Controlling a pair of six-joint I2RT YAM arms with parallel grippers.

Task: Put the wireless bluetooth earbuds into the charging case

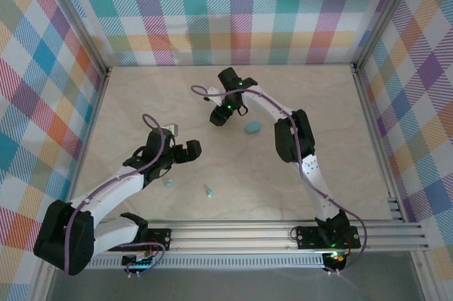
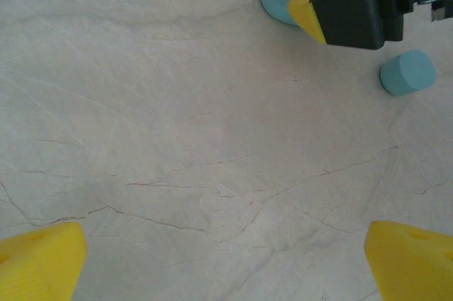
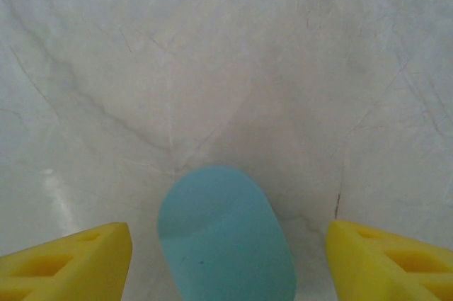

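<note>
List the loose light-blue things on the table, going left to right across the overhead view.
first earbud → second earbud → charging case

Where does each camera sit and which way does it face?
Top external: above and behind, looking down on the table; left arm, right arm, left gripper and right gripper show.
Left wrist: on the left arm, facing down across the table; left fingertips at the bottom corners, right gripper ahead.
Right wrist: looking down at a blue case between right fingertips.
Shared: both wrist views catch that case; a second case shows from left wrist and top.
</note>
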